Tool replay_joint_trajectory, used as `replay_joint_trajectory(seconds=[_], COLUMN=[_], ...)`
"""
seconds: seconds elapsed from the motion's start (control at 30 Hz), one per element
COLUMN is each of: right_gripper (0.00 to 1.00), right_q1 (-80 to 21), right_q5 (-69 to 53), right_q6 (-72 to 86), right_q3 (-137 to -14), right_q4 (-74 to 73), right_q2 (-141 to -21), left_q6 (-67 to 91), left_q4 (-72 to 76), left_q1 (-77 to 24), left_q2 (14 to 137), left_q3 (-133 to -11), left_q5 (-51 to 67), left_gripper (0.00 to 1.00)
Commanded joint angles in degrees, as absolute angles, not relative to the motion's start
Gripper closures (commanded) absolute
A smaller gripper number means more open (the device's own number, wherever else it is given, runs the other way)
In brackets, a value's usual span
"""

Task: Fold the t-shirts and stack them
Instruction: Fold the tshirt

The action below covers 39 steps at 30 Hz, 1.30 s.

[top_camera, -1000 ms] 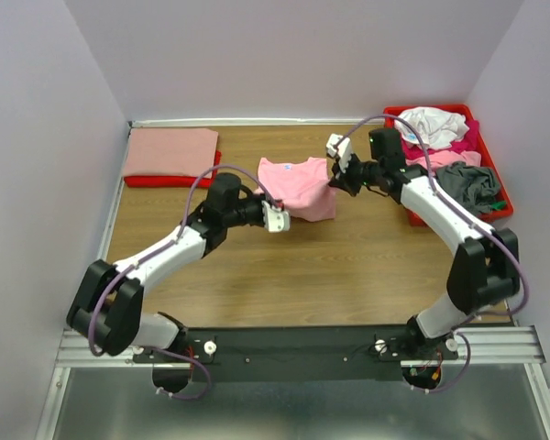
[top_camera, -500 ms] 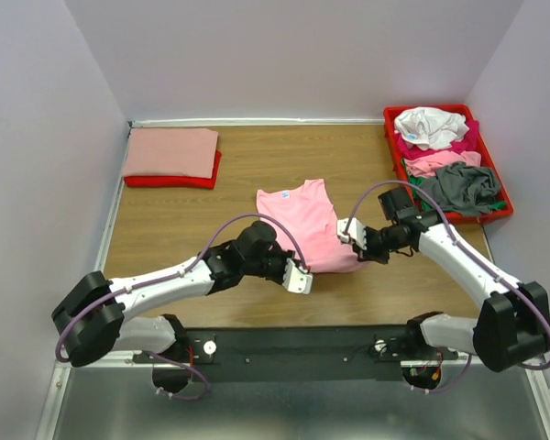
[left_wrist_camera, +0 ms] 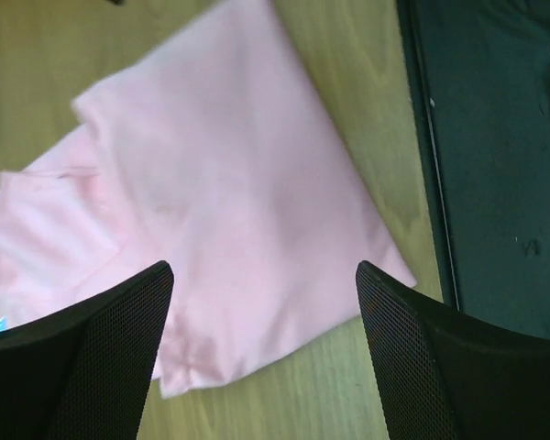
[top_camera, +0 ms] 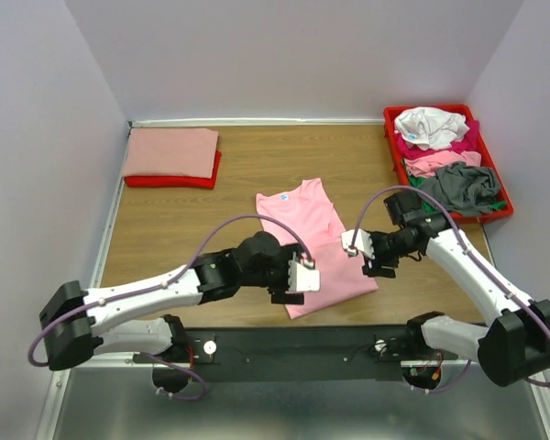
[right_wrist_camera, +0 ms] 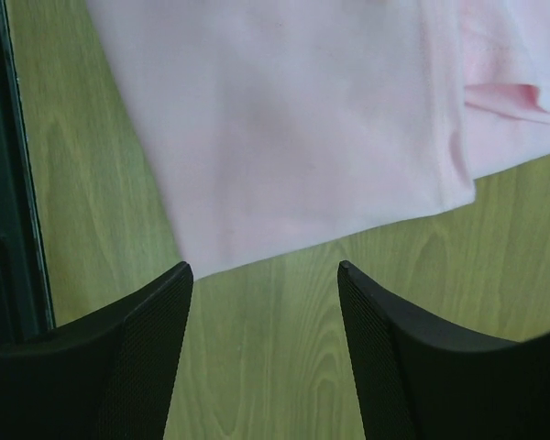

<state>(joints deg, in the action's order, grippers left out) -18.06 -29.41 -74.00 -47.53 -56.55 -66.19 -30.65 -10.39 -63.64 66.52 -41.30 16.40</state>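
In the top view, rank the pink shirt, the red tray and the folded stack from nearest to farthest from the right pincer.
1. The pink shirt, just left of the right pincer.
2. The red tray, back right.
3. The folded stack, back-left corner.

pink t-shirt (top_camera: pixel 323 234) dragged nearer, both jaws opened

The 2 arms stretch inward, low — left gripper (top_camera: pixel 304 275) and right gripper (top_camera: pixel 359 249) both spread, empty.
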Motion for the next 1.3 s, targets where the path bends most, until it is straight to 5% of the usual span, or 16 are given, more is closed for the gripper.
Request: replay_joint_trajectory(seconds=[0.0,0.1,0.3,0.43,0.5,0.57,0.77,1.27], right_gripper=[0.28,0.27,0.25,0.31,0.38,0.4,0.41,0.41], right_q1=[-18.37,-18.37,-18.28,-18.28,-18.37,-18.28,-18.28,-18.19], right_q5=[-29.7,-32.33,-34.28,-34.01,-35.15,-35.86,-34.63,-34.01], right_q6=[-74.62,-76.81,-83.08,-69.64,-60.96,-55.49,-44.66,-39.99], right_q3=[-51.67,-51.86,-47.73,-51.66,-53.59,-54.93,-55.46,-52.56], right_q4=[-59.41,-60.03,-59.43,-51.08,-46.43,-43.17,-34.81,-30.59], right_q2=[-65.3,-65.92,-70.57,-76.27,-78.13,-79.36,-81.21,-81.47], left_q6=[-17.52,-3.59,23.91,41.2,43.58,46.39,45.44,37.98], left_q4=[-9.94,-10.19,-13.97,-11.97,-5.58,-2.48,5.97,6.68], left_q1=[-63.98,-63.55,-61.52,-59.69,-55.49,-51.79,-44.48,-43.86], left_q2=[59.17,58.36,61.34,61.79,61.96,62.14,63.18,80.68], left_q3=[-45.52,-49.02,-49.06,-40.89,-35.02,-32.09,-27.16,-36.12], left_q5=[3.3,-9.87,-7.91,-8.1,-3.11,-1.67,-2.64,2.46], left_gripper=[0.12,0.03,0.03,0.17,0.42,0.47,0.43,0.44])
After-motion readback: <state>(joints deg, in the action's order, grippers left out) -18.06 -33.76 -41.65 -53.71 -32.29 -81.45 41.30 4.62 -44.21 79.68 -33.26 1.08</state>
